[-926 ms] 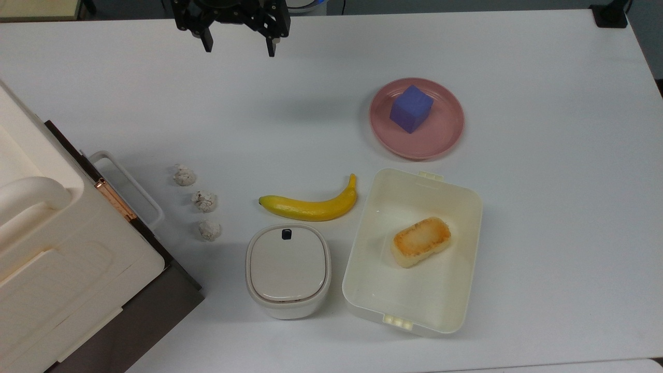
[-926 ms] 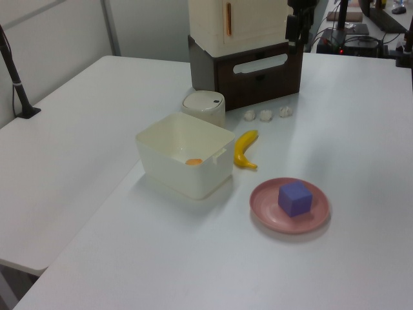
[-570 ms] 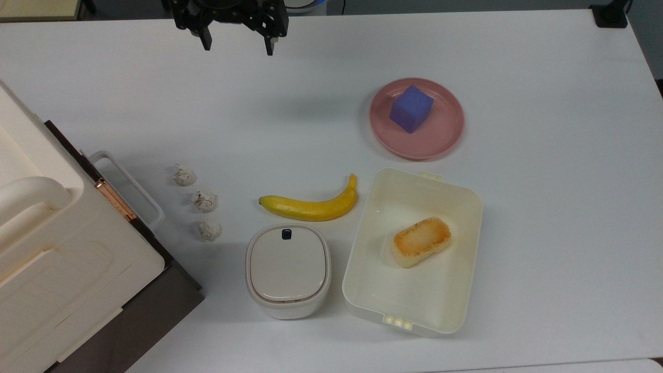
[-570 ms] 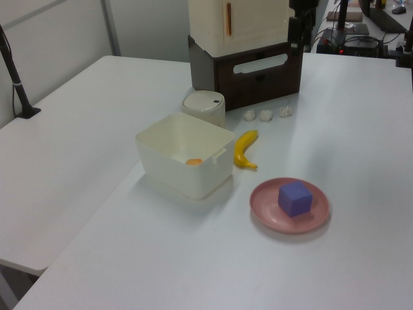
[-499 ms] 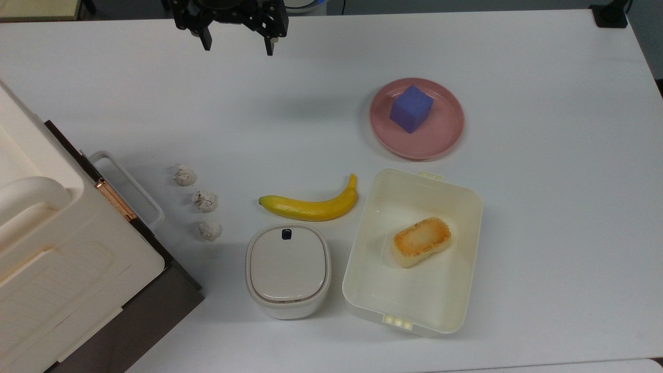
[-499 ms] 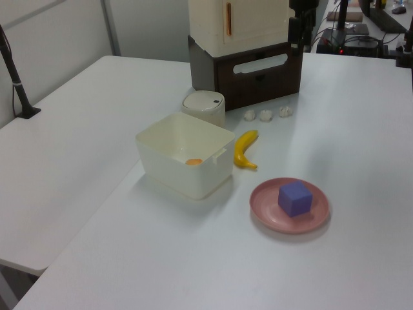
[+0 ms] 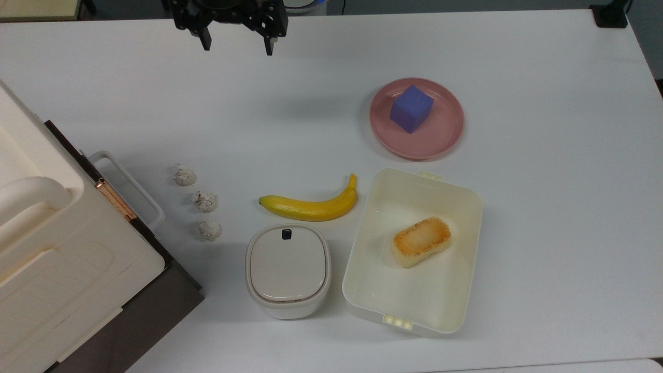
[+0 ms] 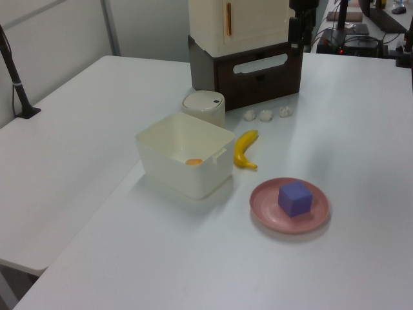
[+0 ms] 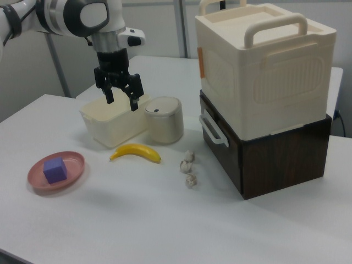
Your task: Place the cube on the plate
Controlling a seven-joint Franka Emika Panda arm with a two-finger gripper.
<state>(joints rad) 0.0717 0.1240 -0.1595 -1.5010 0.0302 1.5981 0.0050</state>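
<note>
The blue-purple cube sits on the pink plate, well apart from the gripper and toward the top view's right. The jaws stand open, holding nothing. The right view shows the white arm reaching in from the right view's left, wrist turned down and fingers pointing at the table — high above it. Below the jaws in the top view lie a banana, a lidded pot and a cream container holding a toasted bread block.
</note>
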